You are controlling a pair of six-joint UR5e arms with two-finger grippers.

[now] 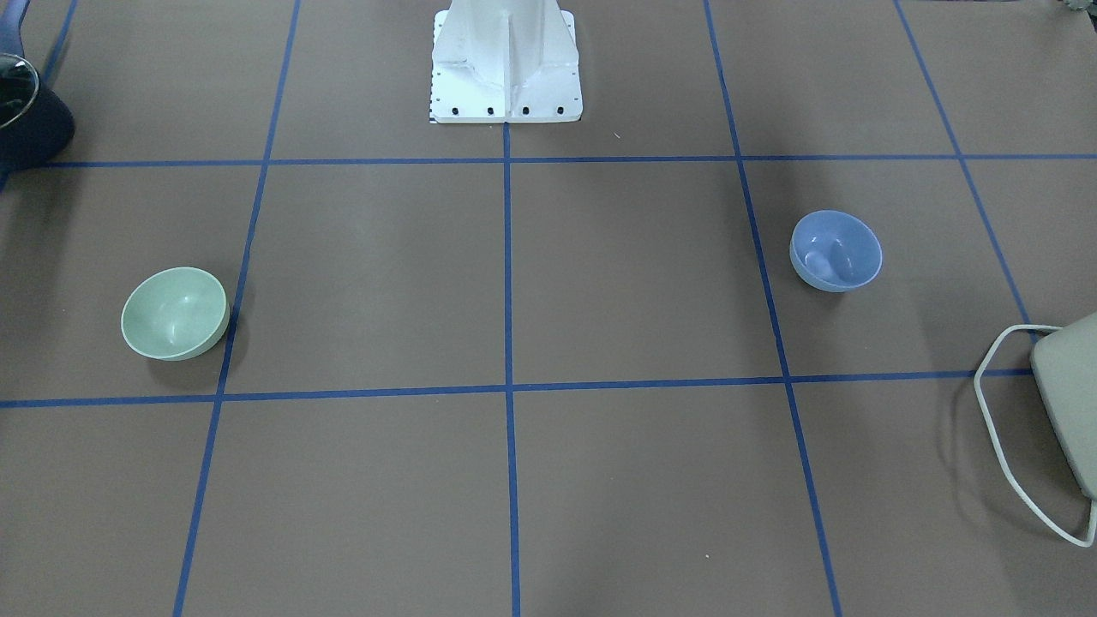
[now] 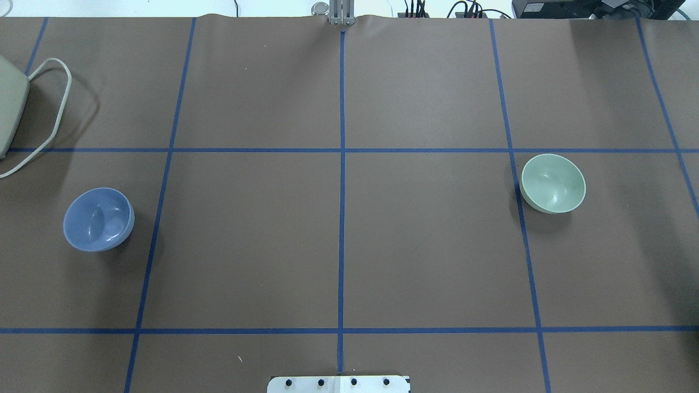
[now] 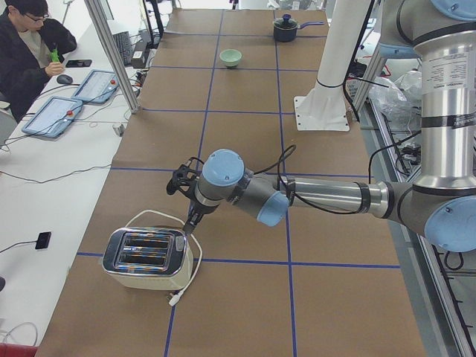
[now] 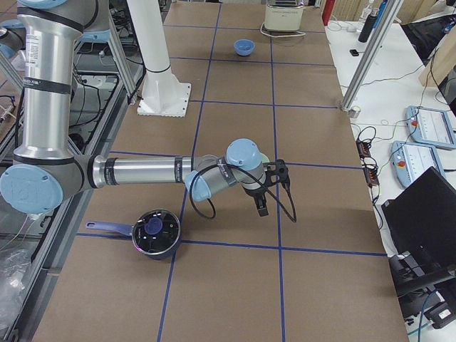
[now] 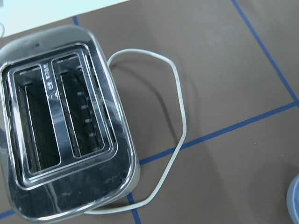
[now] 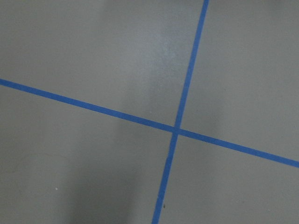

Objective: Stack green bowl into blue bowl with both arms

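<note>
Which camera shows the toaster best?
The left wrist camera: the toaster fills its left half, both slots seen from above. The left side view shows it whole but smaller; overhead and front catch only an edge; the right side view, tiny and far; the right wrist, nothing.

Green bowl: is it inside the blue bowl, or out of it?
Out. The green bowl stands alone and upright, far from the blue bowl.

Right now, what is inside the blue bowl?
Nothing: the blue bowl shows only its bare, glossy interior in the overhead view. The green bowl sits far apart from it, also empty. The table beneath the blue bowl is covered.
</note>
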